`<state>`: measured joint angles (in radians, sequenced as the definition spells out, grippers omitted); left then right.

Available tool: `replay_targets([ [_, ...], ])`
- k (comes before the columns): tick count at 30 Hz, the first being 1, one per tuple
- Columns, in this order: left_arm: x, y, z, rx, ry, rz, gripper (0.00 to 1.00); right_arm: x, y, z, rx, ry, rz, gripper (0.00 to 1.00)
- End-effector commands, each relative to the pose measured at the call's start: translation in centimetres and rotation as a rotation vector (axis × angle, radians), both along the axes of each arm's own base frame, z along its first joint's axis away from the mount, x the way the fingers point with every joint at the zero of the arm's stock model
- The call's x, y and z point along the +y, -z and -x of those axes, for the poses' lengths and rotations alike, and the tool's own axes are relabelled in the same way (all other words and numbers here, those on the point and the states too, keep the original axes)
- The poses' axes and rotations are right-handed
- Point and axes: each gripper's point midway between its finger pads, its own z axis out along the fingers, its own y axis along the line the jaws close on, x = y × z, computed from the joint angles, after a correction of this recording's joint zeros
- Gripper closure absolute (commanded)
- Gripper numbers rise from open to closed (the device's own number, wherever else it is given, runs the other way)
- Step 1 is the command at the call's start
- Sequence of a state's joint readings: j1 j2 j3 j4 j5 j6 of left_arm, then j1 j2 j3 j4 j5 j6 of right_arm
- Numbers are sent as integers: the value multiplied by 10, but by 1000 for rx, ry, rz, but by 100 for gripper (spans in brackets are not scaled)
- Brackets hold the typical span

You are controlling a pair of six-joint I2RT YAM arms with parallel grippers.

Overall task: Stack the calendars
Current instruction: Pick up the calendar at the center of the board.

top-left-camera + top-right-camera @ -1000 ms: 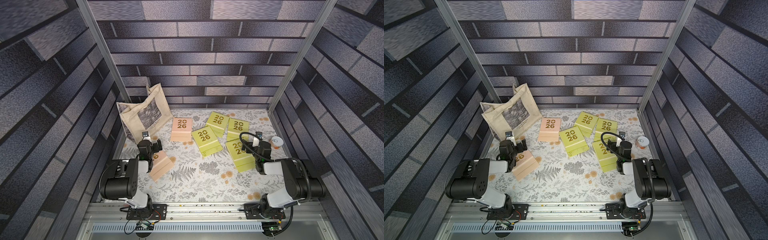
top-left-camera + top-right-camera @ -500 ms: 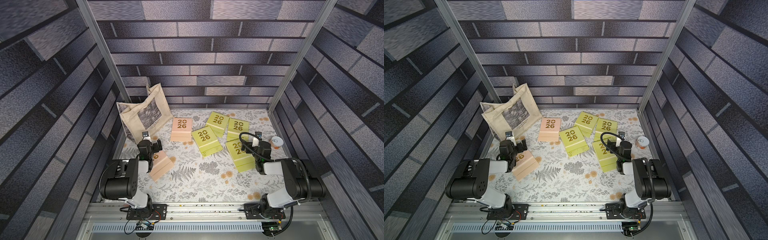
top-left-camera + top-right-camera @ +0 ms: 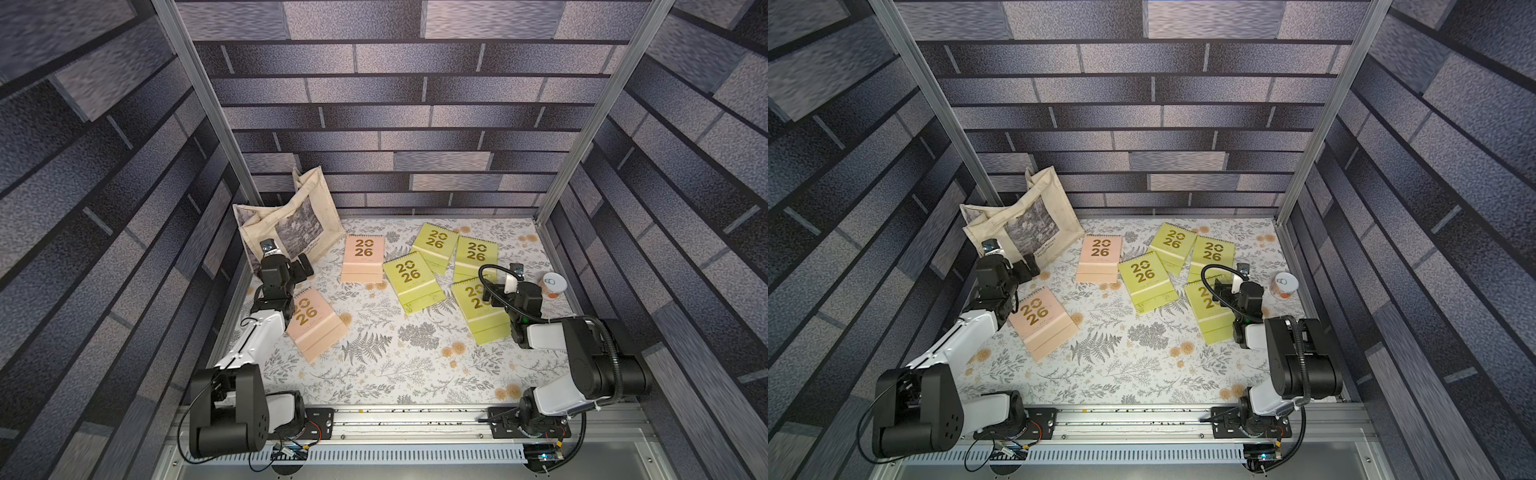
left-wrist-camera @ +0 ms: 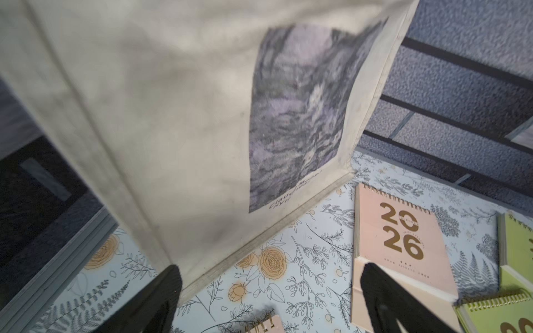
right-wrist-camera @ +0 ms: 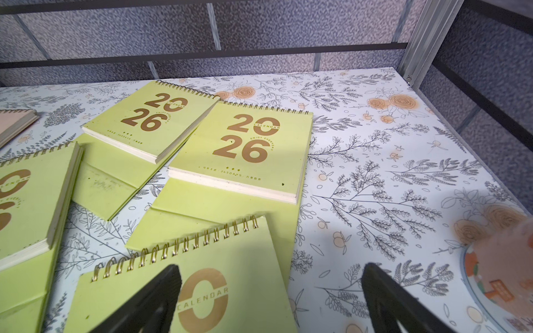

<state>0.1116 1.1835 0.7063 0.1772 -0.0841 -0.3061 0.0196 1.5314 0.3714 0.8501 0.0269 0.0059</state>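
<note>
Both arms hovered empty over a flowered tabletop (image 3: pixel 386 374) where nothing was yet stacked. The near pink calendar (image 3: pixel 316 324) lay flat by the left edge, just beside the left arm. The far pink calendar (image 3: pixel 362 257) lay toward the far edge, near its middle. Four green ones clustered toward the far right corner, covers up: the middle green calendar (image 3: pixel 411 280), the far green calendar (image 3: pixel 434 245), the right green calendar (image 3: pixel 474 257) and the near green calendar (image 3: pixel 482 324). The right wrist view showed the last one's spiral edge resting on the right green calendar's card stand.

The left gripper (image 4: pixel 269 268) stood spread wide and held nothing, raised over bare tabletop between the far pink calendar and a cream tote bag (image 3: pixel 291 220) propped in the far left corner. One finger (image 4: pixel 165 288) sat well above the bag's bottom seam, though whether it touched the bag could not be told. The right gripper (image 5: pixel 269 266) was likewise spread and empty, with one finger (image 5: pixel 161 288) over the near green calendar's cover and the other over the tabletop beside it. A small white-lidded jar (image 3: pixel 555 284) stood by the right edge.
</note>
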Motion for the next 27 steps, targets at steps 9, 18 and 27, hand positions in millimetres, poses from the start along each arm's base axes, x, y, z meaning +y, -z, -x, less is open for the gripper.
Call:
replay_targets([
  [9, 16, 1, 106, 169, -113, 405, 0, 36, -71, -19, 71, -168, -107, 2],
  [18, 18, 5, 127, 176, -93, 695, 0, 130, -154, -18, 30, -546, -405, 6],
  [27, 13, 57, 116, 379, -121, 894, 0, 228, -173, -29, 142, -773, -558, 12],
])
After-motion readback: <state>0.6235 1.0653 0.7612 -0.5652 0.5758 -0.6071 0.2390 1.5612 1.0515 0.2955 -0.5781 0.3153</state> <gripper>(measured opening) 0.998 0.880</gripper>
